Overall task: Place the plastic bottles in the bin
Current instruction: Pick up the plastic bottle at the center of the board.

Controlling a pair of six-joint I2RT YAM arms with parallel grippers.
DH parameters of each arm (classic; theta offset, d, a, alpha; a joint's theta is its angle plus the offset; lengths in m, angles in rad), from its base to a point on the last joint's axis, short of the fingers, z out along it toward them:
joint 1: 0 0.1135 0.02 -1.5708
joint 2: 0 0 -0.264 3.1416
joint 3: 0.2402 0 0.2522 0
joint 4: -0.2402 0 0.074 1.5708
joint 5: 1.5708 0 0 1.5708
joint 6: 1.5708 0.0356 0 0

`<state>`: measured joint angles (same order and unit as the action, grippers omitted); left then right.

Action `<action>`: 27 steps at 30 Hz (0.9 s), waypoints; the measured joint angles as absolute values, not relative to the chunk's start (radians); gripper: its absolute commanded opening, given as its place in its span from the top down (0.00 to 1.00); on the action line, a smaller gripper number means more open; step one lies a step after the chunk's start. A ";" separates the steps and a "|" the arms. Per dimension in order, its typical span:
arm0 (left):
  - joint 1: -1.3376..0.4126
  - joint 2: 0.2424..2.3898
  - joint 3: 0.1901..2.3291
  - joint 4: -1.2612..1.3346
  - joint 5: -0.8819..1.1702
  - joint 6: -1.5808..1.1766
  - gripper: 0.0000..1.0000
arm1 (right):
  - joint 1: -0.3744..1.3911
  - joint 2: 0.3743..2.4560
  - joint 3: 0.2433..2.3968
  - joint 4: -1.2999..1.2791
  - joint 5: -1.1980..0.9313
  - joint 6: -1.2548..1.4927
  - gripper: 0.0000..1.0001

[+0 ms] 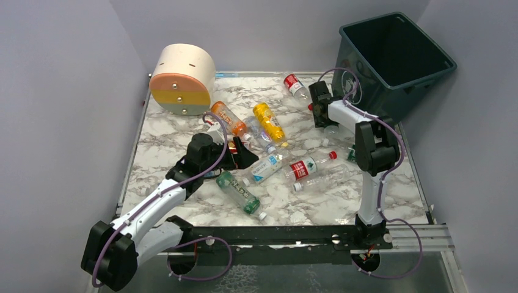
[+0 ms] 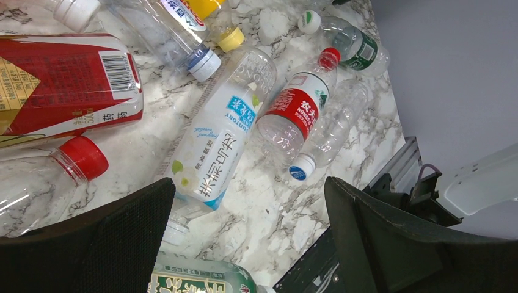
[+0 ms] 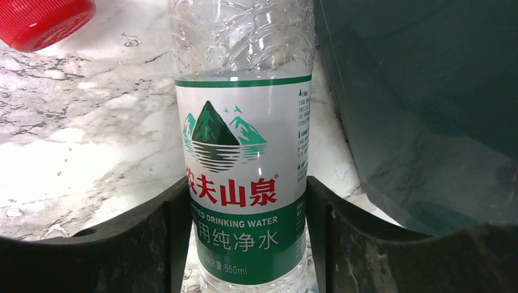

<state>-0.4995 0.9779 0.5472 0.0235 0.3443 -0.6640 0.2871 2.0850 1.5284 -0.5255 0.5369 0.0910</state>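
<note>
A green-labelled bottle (image 3: 244,122) of clear plastic is grasped by the right pincer (image 3: 245,183), whose black fingers (image 3: 153,244) press its label from both sides. The label is white above and green below, with a green mountain and red Chinese characters. The bottle is at the far right of the table, just beside the wall of the bin (image 3: 427,91).

The bin (image 1: 403,97) is a large, dark teal square tub with tapered sides, at the far right corner.

The left pincer (image 2: 249,183) is released, its jaws spread wide, and it hangs over the bottles lying in the middle of the table. Below it lie a blue-labelled bottle (image 2: 223,143) and a red-labelled bottle (image 2: 296,107), side by side. An orange bottle (image 1: 229,119) and a yellow bottle (image 1: 269,121) lie farther back. A green-tinted bottle (image 1: 238,192) lies nearer.

The table (image 1: 165,140) is white marble with grey veins. Plain pale lilac-grey walls (image 1: 61,91) close it in on the left, far and right. A cream cylinder (image 1: 183,79) with an orange and yellow face sits at the far left.
</note>
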 measured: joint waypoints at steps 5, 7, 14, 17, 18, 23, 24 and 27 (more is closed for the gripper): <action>-0.500 0.974 0.547 0.017 0.344 -0.664 0.01 | 0.287 2.076 1.525 -0.525 0.529 0.098 0.40; -0.500 0.972 0.547 0.016 0.344 -0.664 0.01 | 0.287 2.065 1.518 -0.527 0.523 0.101 0.42; -0.500 0.957 0.547 0.004 0.343 -0.660 0.01 | 0.296 1.969 1.488 -0.534 0.504 0.110 0.42; -0.500 0.949 0.551 -0.021 0.335 -0.644 0.01 | 0.310 1.916 1.465 -0.533 0.493 0.116 0.42; -0.500 0.948 0.556 -0.034 0.331 -0.640 0.01 | 0.315 1.902 1.458 -0.533 0.490 0.118 0.42; -0.500 0.945 0.589 -0.060 0.321 -0.622 0.01 | 0.344 1.841 1.434 -0.534 0.473 0.132 0.42; -0.500 0.944 0.593 -0.062 0.321 -0.620 0.01 | 0.350 1.828 1.427 -0.533 0.468 0.134 0.42; -0.500 0.940 0.596 -0.064 0.320 -0.620 0.01 | 0.373 1.787 1.407 -0.534 0.449 0.141 0.42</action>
